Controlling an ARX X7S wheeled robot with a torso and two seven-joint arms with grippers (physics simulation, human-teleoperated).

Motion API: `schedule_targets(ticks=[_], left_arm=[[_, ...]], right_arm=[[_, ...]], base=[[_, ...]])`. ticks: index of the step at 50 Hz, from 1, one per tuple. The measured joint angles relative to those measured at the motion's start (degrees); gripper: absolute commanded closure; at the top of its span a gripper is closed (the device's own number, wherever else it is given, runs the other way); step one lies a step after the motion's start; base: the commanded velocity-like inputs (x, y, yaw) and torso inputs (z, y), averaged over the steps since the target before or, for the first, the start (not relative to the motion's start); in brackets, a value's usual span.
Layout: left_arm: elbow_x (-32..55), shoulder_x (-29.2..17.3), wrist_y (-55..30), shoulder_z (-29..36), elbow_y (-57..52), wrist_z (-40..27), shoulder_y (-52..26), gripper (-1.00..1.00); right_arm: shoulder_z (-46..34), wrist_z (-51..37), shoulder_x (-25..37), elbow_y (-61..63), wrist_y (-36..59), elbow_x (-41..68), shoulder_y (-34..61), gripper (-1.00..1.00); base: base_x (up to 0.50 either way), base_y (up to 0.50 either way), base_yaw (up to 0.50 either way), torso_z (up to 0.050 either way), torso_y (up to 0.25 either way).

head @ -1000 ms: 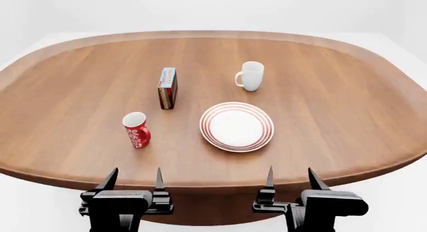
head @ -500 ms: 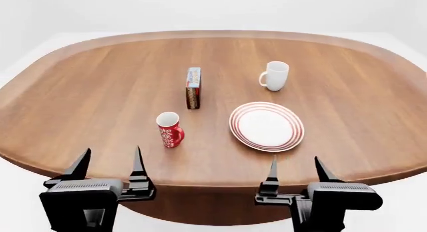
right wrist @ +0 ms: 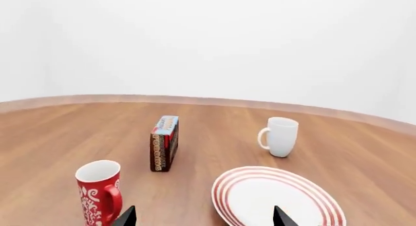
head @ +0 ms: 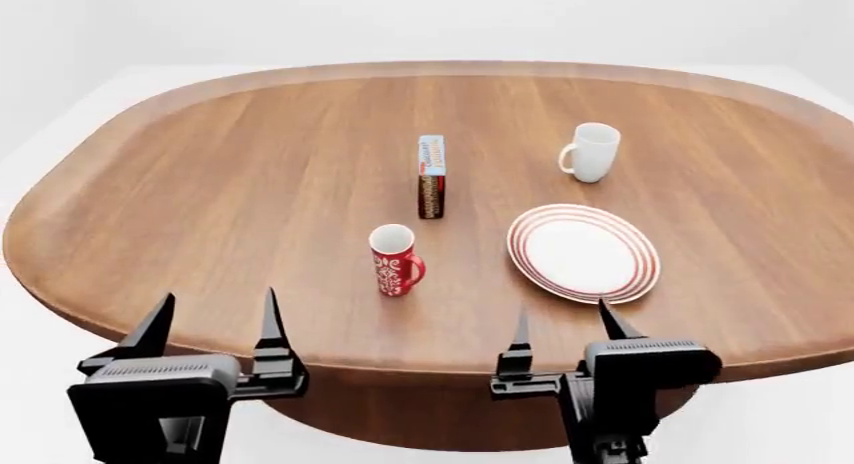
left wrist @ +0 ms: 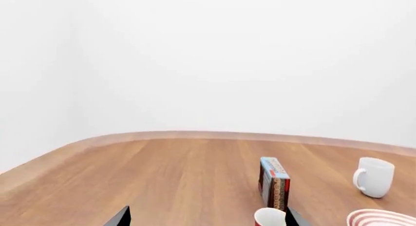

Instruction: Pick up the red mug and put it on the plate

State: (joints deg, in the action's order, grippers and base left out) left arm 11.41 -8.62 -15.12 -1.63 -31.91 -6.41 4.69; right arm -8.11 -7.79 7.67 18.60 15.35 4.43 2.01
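Observation:
The red mug (head: 394, 260) with white markings stands upright on the wooden table, handle to its right; it also shows in the right wrist view (right wrist: 99, 192) and, by its rim only, in the left wrist view (left wrist: 270, 217). The plate (head: 583, 252) with red rings lies to the mug's right, also in the right wrist view (right wrist: 278, 197). My left gripper (head: 214, 319) is open and empty before the table's near edge, left of the mug. My right gripper (head: 561, 331) is open and empty before the near edge, in front of the plate.
A small upright box (head: 430, 175) stands behind the red mug. A plain white mug (head: 590, 151) stands behind the plate. The oval table's near edge (head: 400, 369) lies just ahead of both grippers.
The view has shifted left, so the table's things appear further right. The right gripper has moved left in the picture; the mug and plate stand as before on the table.

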Motion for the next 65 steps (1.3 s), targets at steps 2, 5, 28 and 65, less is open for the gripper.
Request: schedule_targets(ticks=[2,5,28,65], left_arm=[[0.2,-0.1,-0.1,0.0,-0.2,-0.1,0.0,-1.00],[0.5,-0.2,-0.4,0.0,-0.4,-0.3,-0.2,-1.00],[4.5,-1.0,-3.6,-1.5,-3.9,-2.6,-2.2,-1.00],[8.1,-2.7,-3.5,-2.7,-8.0,-4.1,-0.1,-1.00]], right_arm=[[-0.1,0.2,0.2,-0.1,0.9,0.3,1.0,-1.00],[-0.1,0.5,0.6,-0.1,2.4,0.8,2.7,-1.00],[1.0,5.9,4.7,-8.7,14.9,5.9,17.5,-1.00],[-5.2,25.4,11.9,-14.0,25.8,16.0,26.3,-1.00]], base=[[0.48,0.00,0.00,0.000,0.000],[0.50,0.00,0.00,0.000,0.000],[0.23,0.01,0.00,0.000,0.000],[0.02,0.00,0.00,0.000,0.000]])
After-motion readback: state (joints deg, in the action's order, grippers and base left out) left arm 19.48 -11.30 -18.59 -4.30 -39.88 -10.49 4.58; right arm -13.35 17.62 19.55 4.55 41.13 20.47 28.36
